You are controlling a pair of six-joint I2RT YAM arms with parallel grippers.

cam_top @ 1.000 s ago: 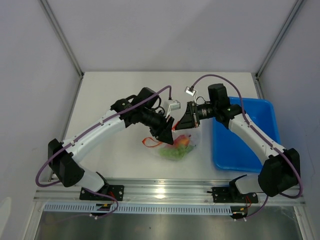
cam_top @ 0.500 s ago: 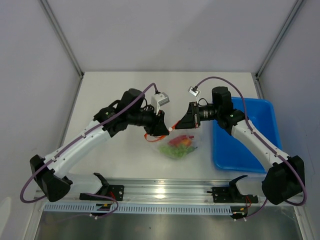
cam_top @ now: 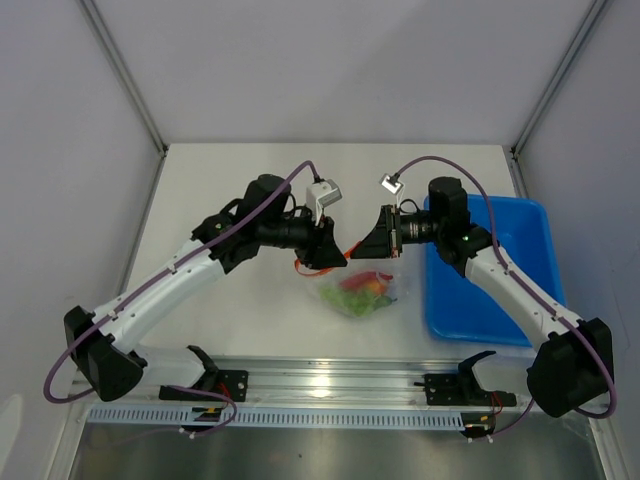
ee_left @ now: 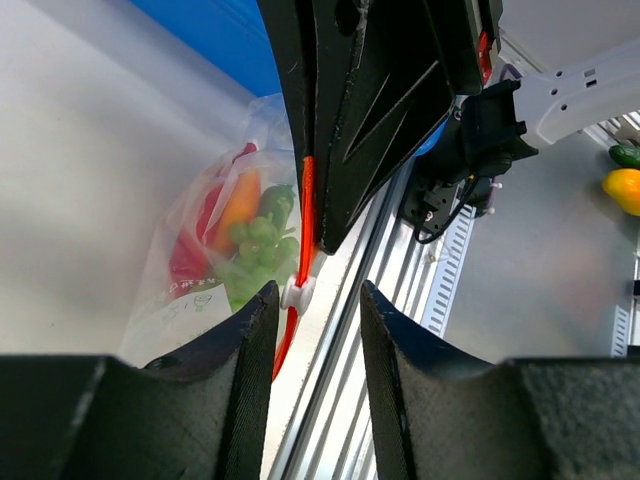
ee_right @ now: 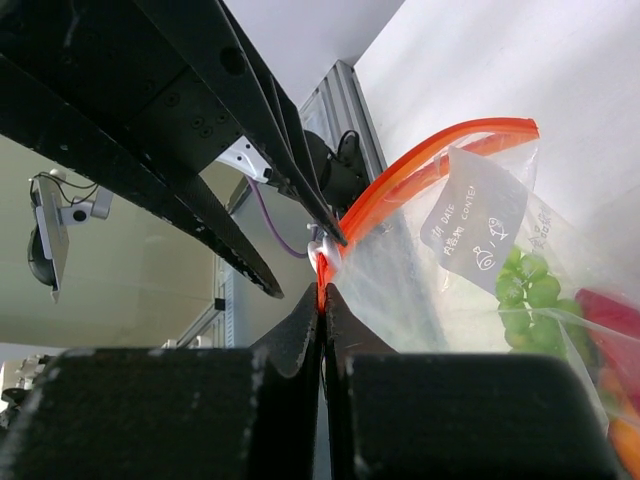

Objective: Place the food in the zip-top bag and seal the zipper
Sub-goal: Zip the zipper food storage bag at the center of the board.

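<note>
Top external view, going left to right: left claw [cam_top: 330,256] at a narrow gap, straddling the orange zipper [ee_left: 306,215] by its white slider [ee_left: 297,292]; bag [cam_top: 393,287] hanging between both claws, food [cam_top: 356,294] already inside; right claw [cam_top: 371,246] clamped onto the zipper; blue tray [cam_top: 500,290] far right.

White label [ee_right: 478,222] on the zip-top bag [ee_right: 420,295]: "DATE", "CONTENT", small pictograms beneath.

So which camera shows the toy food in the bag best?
The left wrist view: the food shows through the zip-top bag, grapes, orange and red pieces distinct. The top view gives only a small coloured cluster; the right wrist view catches grapes and slivers at its edge.
</note>
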